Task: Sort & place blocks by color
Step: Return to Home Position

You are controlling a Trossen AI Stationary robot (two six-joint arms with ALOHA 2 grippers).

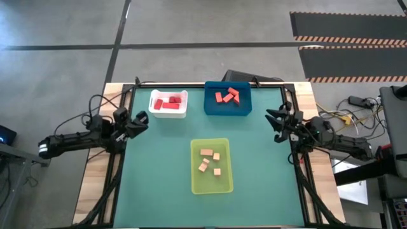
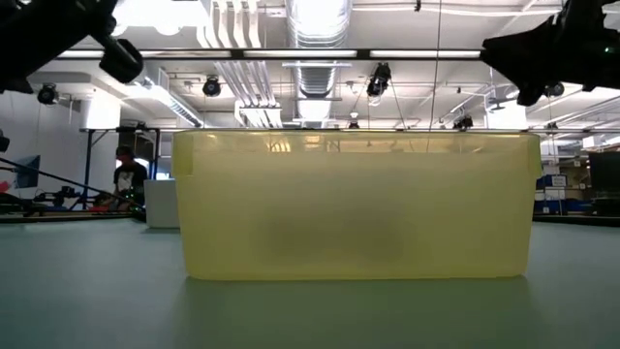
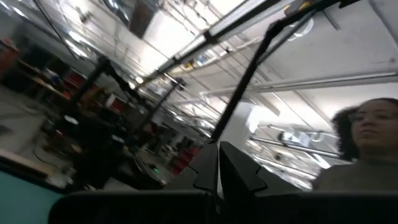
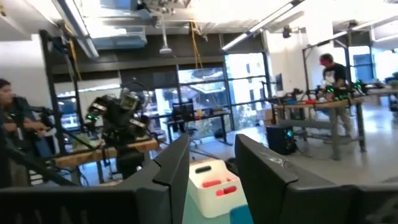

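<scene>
Blocks point(image 1: 217, 171): small matte wood pcs, hard-edged, all inside three rect. plastic bins on green mat point(image 1: 159, 172). Left gripper point(image 1: 144, 119): raised at mat's left edge, fingers pressed together per wrist view, nothing held. White bin point(image 1: 168, 115), back left: opaque, rounded corners, w/ deep-red blocks point(image 1: 169, 106), bars plus a squarer pc, lying flat. Yellow-green bin point(image 1: 203, 184), centre, nearer front: translucent, milky walls in low view, w/ pale tan blocks point(image 1: 206, 152), several, mostly cube-ish, spread apart on its floor. Blue bin point(image 1: 216, 109), back, just right of white bin: opaque, w/ orange-red blocks point(image 1: 220, 97), bunched and touching near its middle. Right gripper point(image 1: 272, 122): raised at mat's right edge, fingers apart w/ clear gap, empty.
</scene>
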